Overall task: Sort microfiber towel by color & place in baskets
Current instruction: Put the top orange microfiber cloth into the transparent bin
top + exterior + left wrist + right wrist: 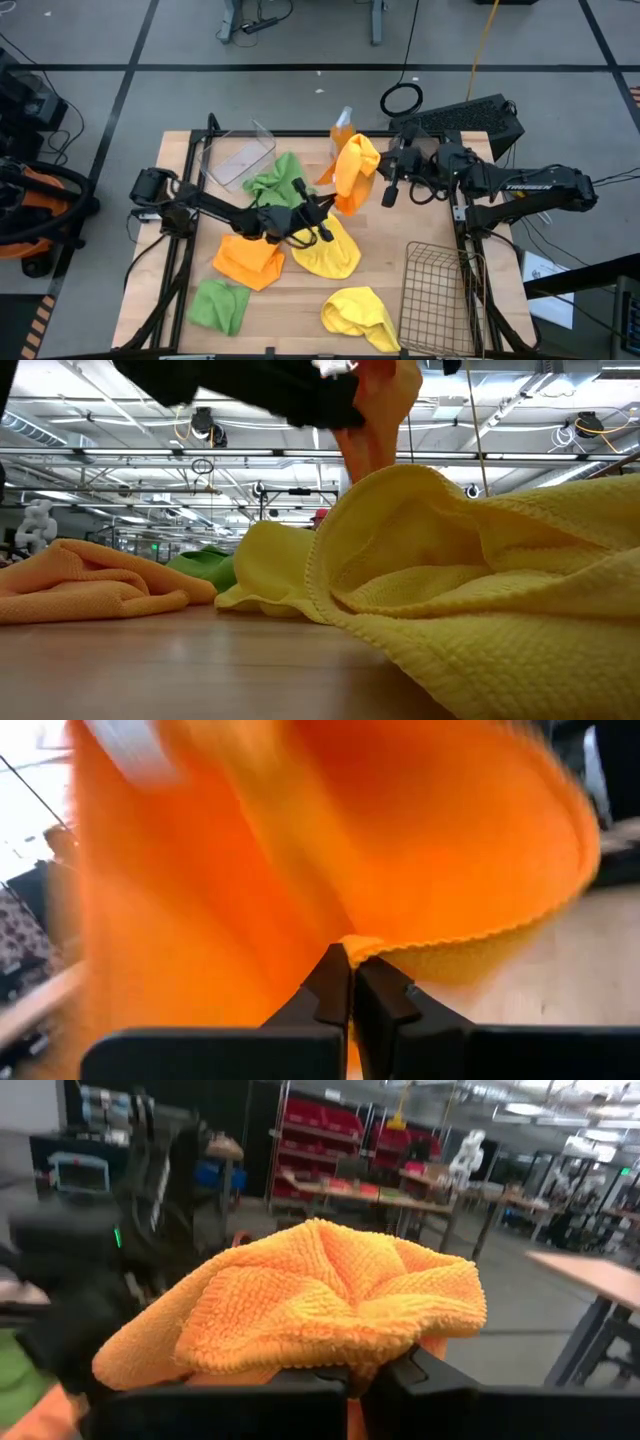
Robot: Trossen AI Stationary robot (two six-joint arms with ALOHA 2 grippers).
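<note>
An orange towel (355,168) hangs in the air between my two grippers, in front of the orange spray bottle (342,124). My right gripper (380,165) (365,1372) is shut on its upper bunch. My left gripper (330,205) (352,960) is shut on its lower edge. The other towels lie flat on the table: green (278,180), orange (248,260), yellow (328,250), green (220,305) and yellow (360,315). In the low view the near yellow towel (470,590) fills the foreground. My left gripper pinches the orange towel's hemmed lower edge (400,948) between its two fingertips, coming level from the table's left. That end is lifted clear of the table. My right gripper pinches the towel's bunched upper part (330,1305), several layers, coming level from the table's right; the cloth hangs below it, clear of the table.
The clear basket (238,155) stands at the far left of the table, the wire mesh basket (435,295) at the near right, and a dark object lies beyond the far right corner. The spray bottle stands close behind the held towel.
</note>
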